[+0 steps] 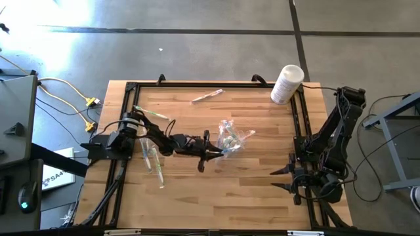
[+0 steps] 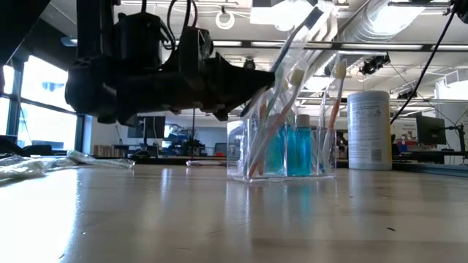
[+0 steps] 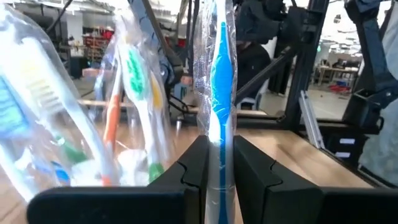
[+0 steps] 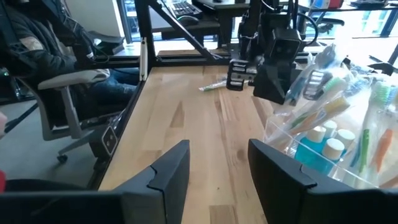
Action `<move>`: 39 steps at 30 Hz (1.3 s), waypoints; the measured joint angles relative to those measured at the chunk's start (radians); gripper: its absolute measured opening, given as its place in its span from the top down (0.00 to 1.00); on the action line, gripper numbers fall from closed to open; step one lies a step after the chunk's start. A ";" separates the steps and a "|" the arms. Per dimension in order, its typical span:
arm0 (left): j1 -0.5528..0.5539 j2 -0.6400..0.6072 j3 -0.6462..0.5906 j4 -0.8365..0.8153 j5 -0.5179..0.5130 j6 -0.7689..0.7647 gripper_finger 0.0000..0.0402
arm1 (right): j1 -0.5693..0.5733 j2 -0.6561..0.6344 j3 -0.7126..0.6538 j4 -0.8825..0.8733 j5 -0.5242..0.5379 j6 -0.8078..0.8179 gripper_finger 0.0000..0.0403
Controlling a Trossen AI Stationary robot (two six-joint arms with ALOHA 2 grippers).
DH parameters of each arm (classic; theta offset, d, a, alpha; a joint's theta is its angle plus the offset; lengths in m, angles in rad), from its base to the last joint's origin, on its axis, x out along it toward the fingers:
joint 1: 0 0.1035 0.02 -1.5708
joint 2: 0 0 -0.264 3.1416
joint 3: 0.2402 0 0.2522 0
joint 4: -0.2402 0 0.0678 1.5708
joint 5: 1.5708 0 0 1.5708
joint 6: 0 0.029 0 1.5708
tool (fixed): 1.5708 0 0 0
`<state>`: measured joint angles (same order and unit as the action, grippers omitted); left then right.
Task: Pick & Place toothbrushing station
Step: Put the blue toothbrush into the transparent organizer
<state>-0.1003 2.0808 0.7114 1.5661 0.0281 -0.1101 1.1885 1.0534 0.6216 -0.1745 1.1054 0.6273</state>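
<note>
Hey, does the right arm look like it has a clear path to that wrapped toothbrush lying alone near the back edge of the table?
Not a straight one. The right gripper waits open and empty at the table's right edge, and the wrapped toothbrush lies alone on bare wood. But the clear organizer stands between them. Whether the arm stretches that far is unclear.

I work in an open lab or workshop: bare concrete floor [image 1: 216,59], exposed ceiling ducts [image 2: 395,22], a black-framed wooden bench [image 1: 249,196], more desks and monitors [image 2: 430,130] behind.

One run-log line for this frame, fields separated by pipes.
left gripper: shut on wrapped blue toothbrush, at clear organizer | right gripper: open, idle at table edge
</note>
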 joint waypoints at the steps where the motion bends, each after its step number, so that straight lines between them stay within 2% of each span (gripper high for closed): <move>1: 0.005 0.000 0.001 0.001 -0.003 0.000 0.89 | 0.000 0.000 0.000 0.000 0.004 0.000 0.61; 11: 0.036 0.000 0.003 -0.002 0.011 -0.002 0.88 | -0.007 0.000 0.000 0.003 0.015 0.000 0.61; 19: 0.036 0.081 0.005 0.004 0.003 -0.061 0.88 | -0.007 0.000 0.000 0.003 0.009 0.000 0.61; 30: 0.035 0.090 0.006 0.003 0.005 -0.086 0.88 | -0.007 0.000 0.000 0.002 0.003 0.000 0.61; 39: 0.034 0.091 0.005 0.002 0.011 -0.140 0.75 | -0.007 0.000 0.000 0.002 -0.005 0.001 0.61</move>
<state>-0.0661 2.1715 0.7162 1.5681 0.0391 -0.2503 1.1816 1.0534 0.6216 -0.1726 1.1000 0.6281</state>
